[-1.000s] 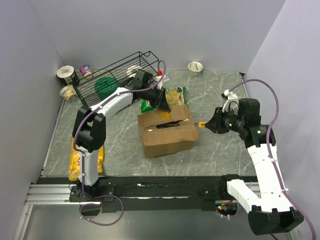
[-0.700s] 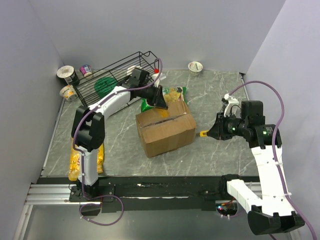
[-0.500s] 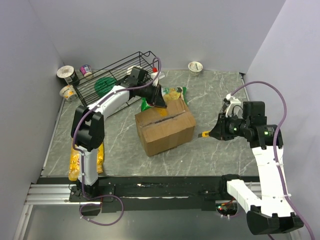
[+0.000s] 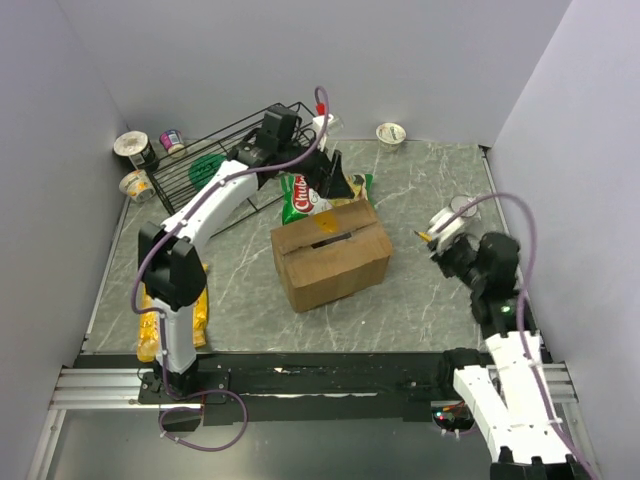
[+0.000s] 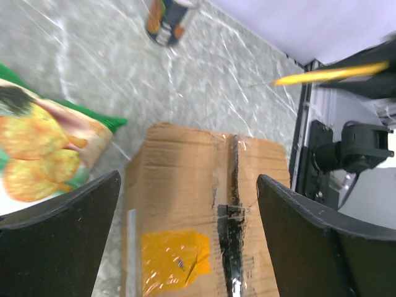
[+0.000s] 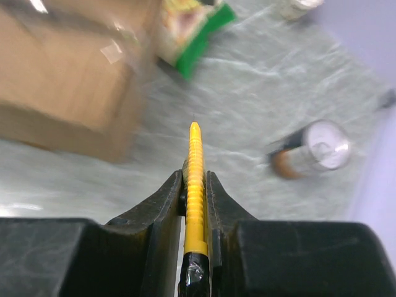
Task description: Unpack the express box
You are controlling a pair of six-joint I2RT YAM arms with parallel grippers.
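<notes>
The express box (image 4: 330, 255), a brown carton with an orange sticker (image 5: 176, 260) and a slit taped seam (image 5: 232, 204), sits mid-table with its flaps down. My left gripper (image 4: 331, 182) hovers open above the box's far edge (image 5: 187, 179). Its fingers (image 5: 62, 235) are spread wide with nothing between them. My right gripper (image 4: 436, 232) is off to the box's right, well apart from it. It is shut on a yellow ribbed cutter (image 6: 195, 161), whose tip points at the table beyond the box (image 6: 62, 80).
A green chip bag (image 4: 300, 200) lies against the box's far side. A wire basket (image 4: 240, 150) and several cups (image 4: 133, 150) are at the back left, a white cup (image 4: 390, 133) at the back. A yellow bag (image 4: 150, 320) lies front left. A can (image 6: 309, 148) lies near the right wall.
My left gripper has opened wide and lifted off the box's far edge. The right arm has pulled the yellow cutter away from the box, towards the right wall.
</notes>
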